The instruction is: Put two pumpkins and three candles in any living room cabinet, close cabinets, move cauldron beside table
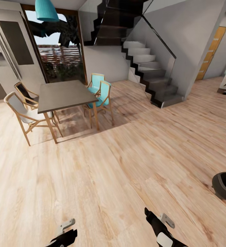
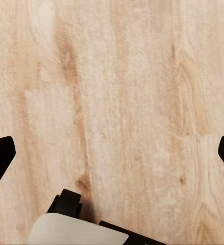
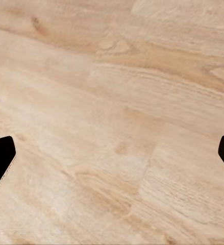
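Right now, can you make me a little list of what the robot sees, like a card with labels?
room: open space with a pale wooden floor
black pot: cauldron on the floor at the right edge, partly cut off
eating spot: grey dining table with four chairs around it
stairs: dark staircase behind, going up
left hand: open, holding nothing, above bare floor
right hand: open, holding nothing, above bare floor
pumpkins and candles: none to report

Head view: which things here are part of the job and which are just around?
Job:
- round black-grey cauldron, on the wooden floor at the right edge

Just around:
- grey dining table
- turquoise chairs
- dark staircase
- turquoise pendant lamp
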Available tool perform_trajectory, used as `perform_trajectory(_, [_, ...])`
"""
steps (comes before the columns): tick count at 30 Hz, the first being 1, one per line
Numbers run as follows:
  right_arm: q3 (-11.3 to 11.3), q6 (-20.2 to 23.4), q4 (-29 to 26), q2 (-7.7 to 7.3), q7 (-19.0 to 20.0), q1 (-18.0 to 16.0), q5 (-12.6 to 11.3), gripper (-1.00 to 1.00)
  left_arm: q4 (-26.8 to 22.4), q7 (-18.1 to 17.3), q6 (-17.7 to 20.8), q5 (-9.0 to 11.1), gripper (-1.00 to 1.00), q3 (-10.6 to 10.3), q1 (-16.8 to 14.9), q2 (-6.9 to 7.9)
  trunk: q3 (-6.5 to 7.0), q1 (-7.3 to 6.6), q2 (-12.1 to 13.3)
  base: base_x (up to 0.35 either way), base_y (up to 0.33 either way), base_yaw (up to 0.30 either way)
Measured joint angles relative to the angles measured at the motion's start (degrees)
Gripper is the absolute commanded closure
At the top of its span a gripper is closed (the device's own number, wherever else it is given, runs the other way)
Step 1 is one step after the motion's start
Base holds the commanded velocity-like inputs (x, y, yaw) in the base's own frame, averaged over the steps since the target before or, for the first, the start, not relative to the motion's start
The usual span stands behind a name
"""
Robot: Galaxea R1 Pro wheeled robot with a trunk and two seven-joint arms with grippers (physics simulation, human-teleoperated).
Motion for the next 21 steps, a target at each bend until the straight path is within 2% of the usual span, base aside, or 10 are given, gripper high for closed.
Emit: perform_trajectory(21, [0.02, 0.03, 0.07, -0.03, -0.02, -0.01, 0.00, -1.00, 0.02, 0.00, -0.01, 0.00, -1.00, -0.01, 0.00, 0.08, 0.00, 0.00, 0.00, 0.315, 0.000, -0.269])
